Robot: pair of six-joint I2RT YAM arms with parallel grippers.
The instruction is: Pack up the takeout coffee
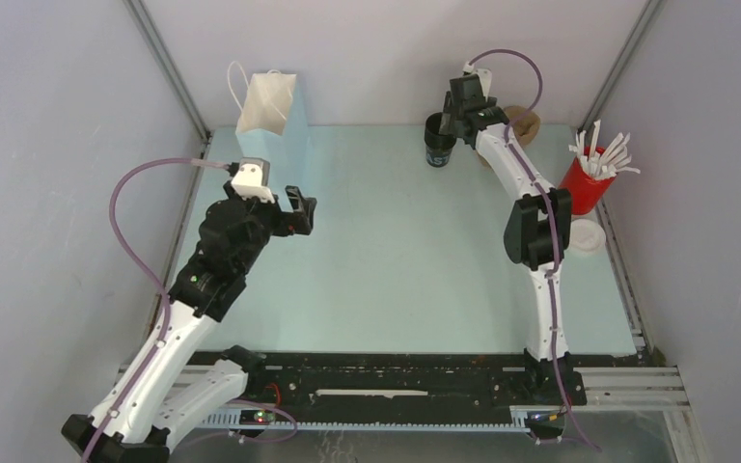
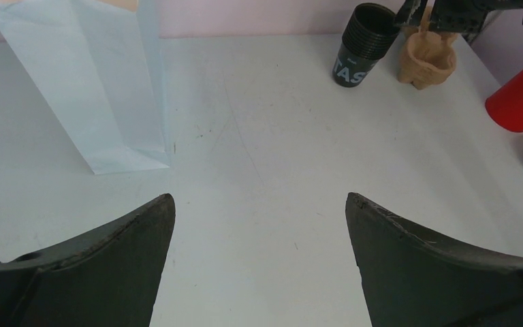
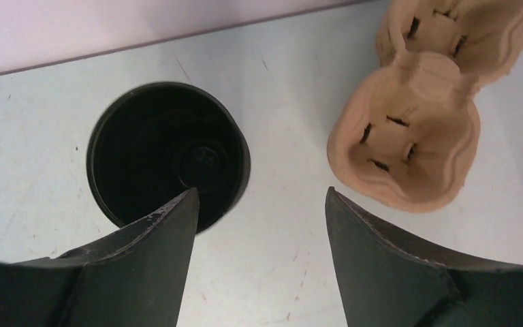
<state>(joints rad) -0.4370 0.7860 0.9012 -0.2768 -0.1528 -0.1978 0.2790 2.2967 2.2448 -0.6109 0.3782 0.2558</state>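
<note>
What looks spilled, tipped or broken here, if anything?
Nothing stands out. The paper bag and the lidless black cup stand upright, the red cup holds its white sticks, and the table shows no spill.

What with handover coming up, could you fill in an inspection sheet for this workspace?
Surface: pale table, bare in the middle, faint scuffs.
Job's things: lidded coffee cup: nothing seen; white paper bag upright, far left.
Clutter: lidless black cup at the far edge; cardboard cup carrier beside it; red cup of white sticks and white lid at the right edge.
Grippers: left gripper open above bare table; right gripper open, one finger across the black cup's mouth, contact unclear.
Cables: left purple cable and right purple cable, each looped off its wrist.
Surroundings: grey walls, metal frame posts.
</note>
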